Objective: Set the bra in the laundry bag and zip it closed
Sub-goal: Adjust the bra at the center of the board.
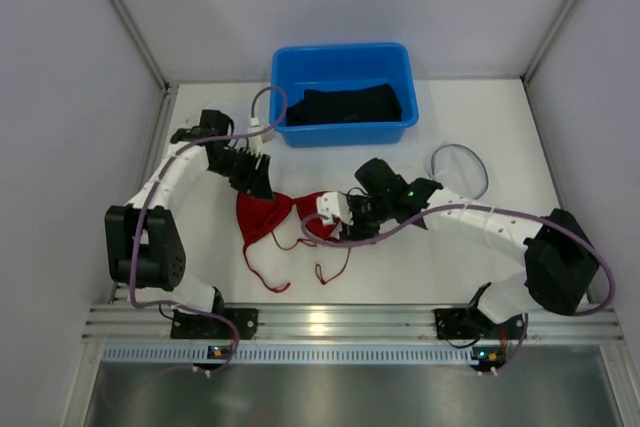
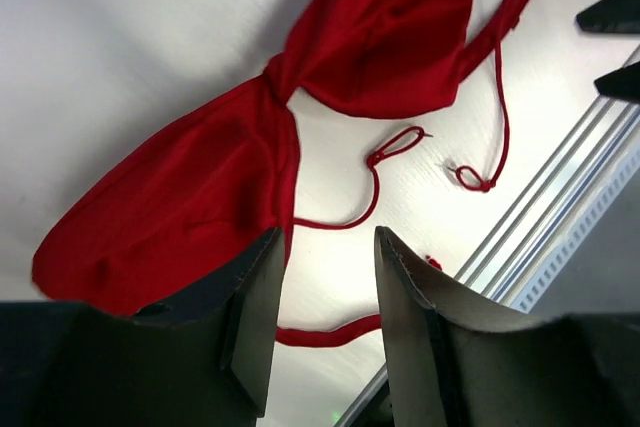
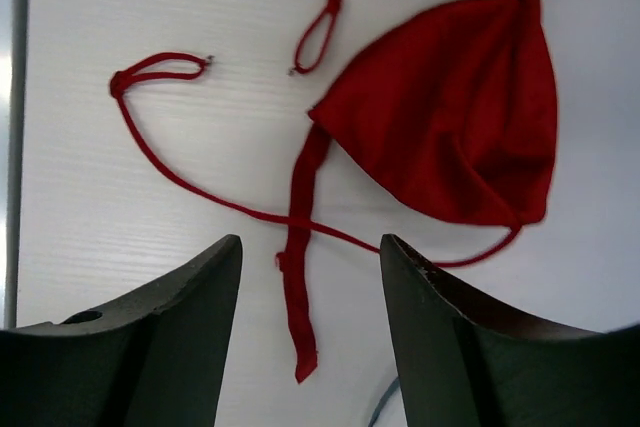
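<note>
The red bra (image 1: 265,219) lies flat on the white table between my two arms, its thin straps trailing toward the near edge. My left gripper (image 1: 258,185) hovers at the bra's upper left. In the left wrist view that gripper (image 2: 328,247) is open above one cup (image 2: 180,207), with only a strap below the gap. My right gripper (image 1: 325,219) is at the bra's right cup. In the right wrist view it (image 3: 310,247) stands open over a loose strap end (image 3: 300,297), gripping nothing. A folded black cloth lies in the blue bin (image 1: 340,57).
The blue bin stands at the back centre of the table. The pale laundry bag with a grey rim lies on the table to the right. White walls close in both sides, and a metal rail (image 1: 330,322) runs along the near edge.
</note>
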`<state>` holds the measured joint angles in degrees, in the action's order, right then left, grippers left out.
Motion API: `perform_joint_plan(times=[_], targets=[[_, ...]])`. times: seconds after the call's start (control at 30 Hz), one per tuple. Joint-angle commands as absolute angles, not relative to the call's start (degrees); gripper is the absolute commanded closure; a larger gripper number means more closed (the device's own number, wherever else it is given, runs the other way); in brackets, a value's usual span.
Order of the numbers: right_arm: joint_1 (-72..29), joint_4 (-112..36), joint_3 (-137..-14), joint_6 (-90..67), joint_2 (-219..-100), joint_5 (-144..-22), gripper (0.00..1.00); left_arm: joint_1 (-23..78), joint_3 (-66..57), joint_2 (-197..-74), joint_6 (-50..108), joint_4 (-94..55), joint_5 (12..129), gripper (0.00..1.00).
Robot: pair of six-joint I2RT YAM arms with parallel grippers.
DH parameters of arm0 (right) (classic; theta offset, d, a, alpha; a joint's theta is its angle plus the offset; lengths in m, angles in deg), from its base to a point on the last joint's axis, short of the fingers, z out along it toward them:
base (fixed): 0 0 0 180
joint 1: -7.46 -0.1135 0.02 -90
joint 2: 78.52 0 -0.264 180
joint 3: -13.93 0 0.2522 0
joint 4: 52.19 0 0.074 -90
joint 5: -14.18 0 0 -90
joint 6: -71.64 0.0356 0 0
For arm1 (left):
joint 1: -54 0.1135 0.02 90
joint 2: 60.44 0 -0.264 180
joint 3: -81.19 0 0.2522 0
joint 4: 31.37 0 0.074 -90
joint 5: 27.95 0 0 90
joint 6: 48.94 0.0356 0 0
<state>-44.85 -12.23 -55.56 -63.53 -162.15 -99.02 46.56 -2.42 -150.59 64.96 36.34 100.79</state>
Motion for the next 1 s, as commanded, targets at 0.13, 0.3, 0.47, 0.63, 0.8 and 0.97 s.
perform_joint_plan(times=[0.13,0.3,0.47,0.63,0.8,0.97], targets=[[-32.2,-6.4,-58.0,-49.7,-162.8,-102.4,0.46,61.5,5.7,-146.5,65.5,38.5,100.1,0.54],[-30.0,-3.0,-55.1,-52.2,-164.0,-103.2,0.50,66.5,6.0,-147.7,68.0,39.7,99.7,0.55],[-30.3,-0.9,-53.4,-57.2,-167.0,-98.6,0.50,66.6,4.5,-148.9,69.2,39.7,100.4,0.54],[-30.4,-1.9,-54.9,-54.2,-166.9,-102.1,0.52,66.6,5.5,-146.4,73.3,39.7,103.8,0.55],[-33.3,-7.5,-52.0,-53.1,-157.1,-107.0,0.58,66.5,6.4,-142.3,75.7,39.6,104.4,0.55],[-48.5,-7.7,-54.6,-53.6,-162.0,-101.9,0.59,66.6,2.3,-146.7,70.9,39.6,108.4,0.55]])
